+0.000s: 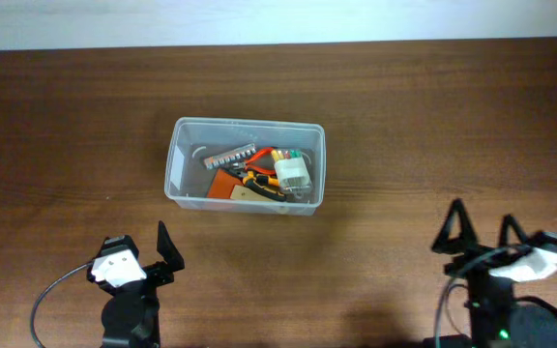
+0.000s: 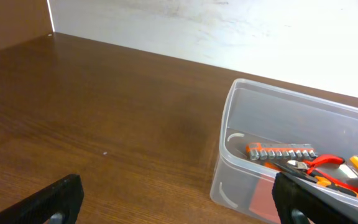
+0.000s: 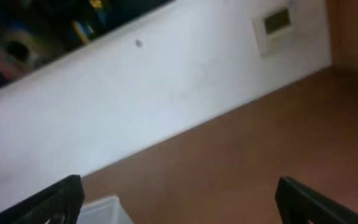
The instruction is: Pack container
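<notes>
You have a dark brown wooden surface [image 1: 404, 116] running back to a white wall [image 2: 229, 31], with a small pale panel [image 3: 277, 25] mounted on it. Clustered together lie a silver bit strip [image 1: 232, 157], orange-handled pliers [image 1: 259, 182] and a small white case [image 1: 293, 174].

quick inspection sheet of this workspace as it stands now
surface: brown wood table, no spills seen
job's things: clear container upright mid-table, holding a bit strip, pliers, white case
clutter: nothing seen
grippers: left gripper open, empty; right gripper open, empty; both apart from the container
cables: grey cable loops beside the left arm
surroundings: white wall behind the table, small panel on it
</notes>
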Tool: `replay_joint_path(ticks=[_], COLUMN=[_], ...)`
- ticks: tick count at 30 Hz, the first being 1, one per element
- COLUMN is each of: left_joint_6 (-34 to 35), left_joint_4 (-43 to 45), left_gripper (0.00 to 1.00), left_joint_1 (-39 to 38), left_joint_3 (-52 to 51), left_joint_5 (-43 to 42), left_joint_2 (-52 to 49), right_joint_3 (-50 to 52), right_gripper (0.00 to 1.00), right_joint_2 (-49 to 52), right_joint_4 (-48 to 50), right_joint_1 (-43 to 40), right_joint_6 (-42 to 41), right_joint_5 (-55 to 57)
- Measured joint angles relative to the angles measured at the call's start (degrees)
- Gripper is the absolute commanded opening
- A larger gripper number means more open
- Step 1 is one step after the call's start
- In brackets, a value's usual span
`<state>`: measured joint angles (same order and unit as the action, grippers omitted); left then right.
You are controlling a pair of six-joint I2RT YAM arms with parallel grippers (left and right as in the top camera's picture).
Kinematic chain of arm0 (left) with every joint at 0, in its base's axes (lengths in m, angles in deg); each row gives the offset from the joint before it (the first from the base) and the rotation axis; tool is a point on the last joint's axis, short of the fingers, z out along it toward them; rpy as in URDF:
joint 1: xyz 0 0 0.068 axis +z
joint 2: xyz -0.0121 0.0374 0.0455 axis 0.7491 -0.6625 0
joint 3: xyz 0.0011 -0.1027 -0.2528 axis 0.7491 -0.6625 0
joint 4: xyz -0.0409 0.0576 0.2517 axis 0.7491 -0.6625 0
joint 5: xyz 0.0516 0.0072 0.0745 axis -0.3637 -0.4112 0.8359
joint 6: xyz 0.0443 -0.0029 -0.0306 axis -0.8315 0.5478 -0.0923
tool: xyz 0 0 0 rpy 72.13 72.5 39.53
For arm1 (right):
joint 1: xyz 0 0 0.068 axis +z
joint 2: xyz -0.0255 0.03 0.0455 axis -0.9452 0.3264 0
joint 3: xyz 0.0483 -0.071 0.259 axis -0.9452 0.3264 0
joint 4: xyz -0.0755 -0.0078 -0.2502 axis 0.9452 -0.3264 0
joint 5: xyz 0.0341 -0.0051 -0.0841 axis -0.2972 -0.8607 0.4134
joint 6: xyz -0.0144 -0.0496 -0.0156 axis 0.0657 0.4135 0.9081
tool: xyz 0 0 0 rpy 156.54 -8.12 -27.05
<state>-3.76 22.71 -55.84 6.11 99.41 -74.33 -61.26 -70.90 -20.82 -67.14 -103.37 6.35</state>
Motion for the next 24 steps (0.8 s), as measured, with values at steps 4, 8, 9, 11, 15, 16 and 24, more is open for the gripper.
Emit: replay_joint_path(ticks=[4,8,9,11,15,16,24], left_joint_6=[0.0,0.0,0.0,0.0,0.0,0.0,0.0], left_joint_4=[0.0,0.0,0.0,0.0,0.0,0.0,0.0], left_gripper=[0.99,0.99,0.99,0.99,0.99,0.99,0.99], left_joint_1=[0.0,0.0,0.0,0.0,0.0,0.0,0.0], left_joint_3=[0.0,0.0,0.0,0.0,0.0,0.0,0.0], left_joint_5=[0.0,0.0,0.0,0.0,0.0,0.0,0.0], left_joint_2=[0.0,0.0,0.0,0.0,0.0,0.0,0.0], right_joint_3=[11.7,15.8,16.2,16.9,19.8,21.0,25.9], right_gripper=[0.99,0.98,0.99,0.99,0.99,0.99,0.99], right_joint_2=[-3.7,-5.2,-5.3,-5.4,-5.4,-5.8,-7.0], right_joint_4=[8.8,9.5,9.5,9.7,9.9,10.6,15.1], right_joint_1=[0.0,0.0,0.0,0.0,0.0,0.0,0.0], right_joint_6=[0.0,3.1,5.2,6.9,8.2,8.3,10.1], right_joint_5=[-0.6,-0.6,-0.6,-0.6,-1.4,-2.0,-5.8])
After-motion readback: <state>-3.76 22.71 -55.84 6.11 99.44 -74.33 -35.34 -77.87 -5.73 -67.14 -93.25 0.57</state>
